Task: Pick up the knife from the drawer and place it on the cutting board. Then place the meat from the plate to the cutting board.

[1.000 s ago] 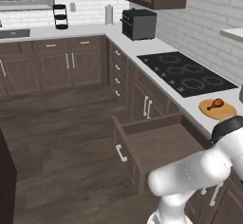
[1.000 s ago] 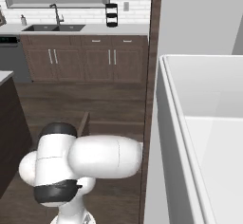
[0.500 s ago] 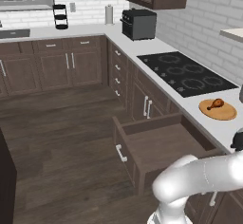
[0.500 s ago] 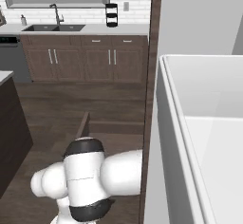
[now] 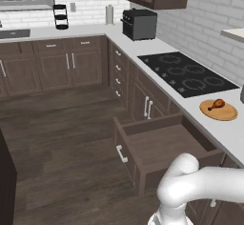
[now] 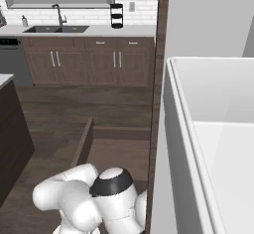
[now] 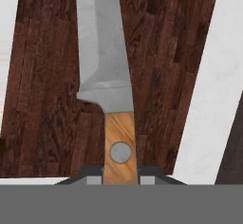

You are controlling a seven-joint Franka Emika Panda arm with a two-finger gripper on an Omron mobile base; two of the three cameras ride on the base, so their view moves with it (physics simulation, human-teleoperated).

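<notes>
Between my fingertips, right at the bottom of the hand view, I have the knife (image 7: 111, 85) by its wooden handle, so the gripper (image 7: 121, 178) is closed on it. The grey blade runs straight away from the hand, over what looks like dark wood planking, with a pale strip slanting past on one side; I cannot tell whether that wood is the floor or the inside of the drawer (image 5: 164, 145).

I judge the knife stiff and fairly light, with most of its length ahead of the grip. Held this far back, near the rivet, the blade could lever downward if I swing fast, and the smooth handle may slip in a narrow pinch. The handle is the right place to hold it; the blade is thin, slick and offers no flat purchase.

From the left base view, the drawer stands pulled out from the cabinet run, and what I can see of its bottom is bare. On the pale counter beyond it, past the black cooktop (image 5: 188, 74), sits the plate (image 5: 218, 110) with the meat (image 5: 217, 104) lying on it. The drumstick looks small, rounded and soft, with a thin bone end, so I would take it across the thick part.

I cannot pick out the cutting board. The right base view is crowded by a tall white panel (image 6: 208, 148) close to the arm, so room to swing on that side seems tight.
</notes>
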